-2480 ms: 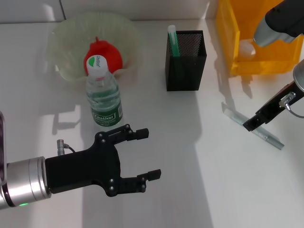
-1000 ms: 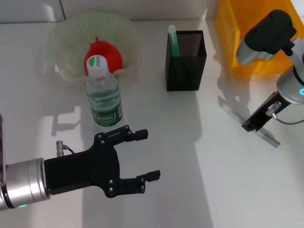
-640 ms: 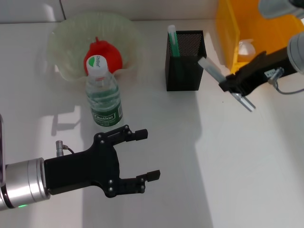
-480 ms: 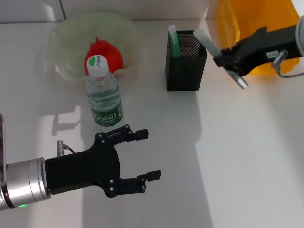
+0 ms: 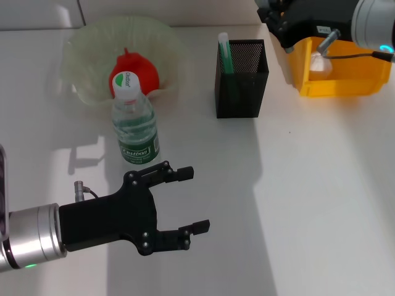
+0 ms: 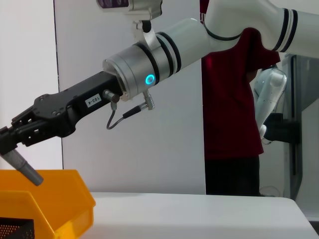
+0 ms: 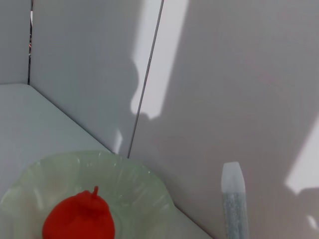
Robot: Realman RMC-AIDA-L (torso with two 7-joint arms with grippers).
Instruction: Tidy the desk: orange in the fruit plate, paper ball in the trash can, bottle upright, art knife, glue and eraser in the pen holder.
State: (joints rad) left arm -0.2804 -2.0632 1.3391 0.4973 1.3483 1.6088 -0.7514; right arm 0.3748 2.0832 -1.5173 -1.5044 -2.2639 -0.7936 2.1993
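My right gripper (image 5: 276, 15) is high at the back of the desk (image 5: 321, 185), beyond the black mesh pen holder (image 5: 241, 77). It is shut on the art knife, a grey translucent stick seen in the left wrist view (image 6: 22, 167) and the right wrist view (image 7: 233, 204). A green-and-white stick (image 5: 223, 52) stands in the pen holder. The orange (image 5: 141, 73) lies in the pale-green fruit plate (image 5: 80, 43). The bottle (image 5: 134, 126) stands upright. The paper ball (image 5: 318, 61) lies in the yellow trash can (image 5: 345, 83). My left gripper (image 5: 192, 200) hovers open and empty near the front. The eraser is out of view.
The bottle stands close in front of the fruit plate and just beyond my left gripper. A grey wall bounds the desk's far edge. A person in a dark red top (image 6: 232, 99) stands beyond the desk in the left wrist view.
My right gripper picked the art knife up off the desk at the right and carried it up and back-left, past the trash can to above the pen holder. The left arm stayed still.
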